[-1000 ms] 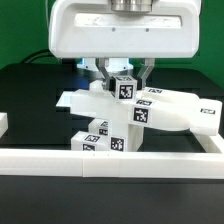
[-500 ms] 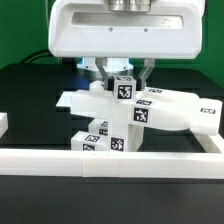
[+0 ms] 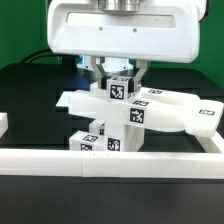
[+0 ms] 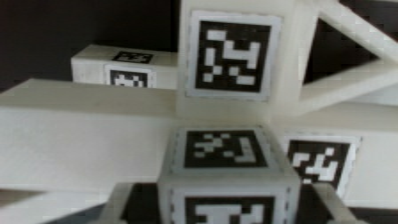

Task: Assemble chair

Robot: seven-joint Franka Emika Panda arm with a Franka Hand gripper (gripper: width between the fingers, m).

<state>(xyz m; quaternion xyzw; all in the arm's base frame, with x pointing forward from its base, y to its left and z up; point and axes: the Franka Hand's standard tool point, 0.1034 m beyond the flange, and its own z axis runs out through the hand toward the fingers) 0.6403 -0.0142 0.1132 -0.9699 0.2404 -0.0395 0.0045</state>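
My gripper (image 3: 118, 80) is shut on a white cube-ended chair leg (image 3: 119, 90), its dark fingers on both sides of the tagged cube. The leg stands upright on the partly joined chair, touching a flat white slab (image 3: 85, 102) and a long tagged part (image 3: 185, 112) that runs to the exterior view's right. More tagged chair blocks (image 3: 102, 141) sit below it. In the wrist view the gripper (image 4: 228, 208) pinches the cube (image 4: 228, 150), with a tall tagged part (image 4: 231, 55) and a pale slab (image 4: 80, 125) beyond it.
A long plain white border rail (image 3: 110, 161) crosses the front of the black table. A small white block (image 3: 3, 123) stands at the exterior view's left edge. The arm's wide white housing (image 3: 120, 28) hangs over the parts.
The gripper and the leg it holds have shifted slightly toward the exterior view's left, and the cube's tag now faces the camera less squarely. The other chair parts have moved slightly too.
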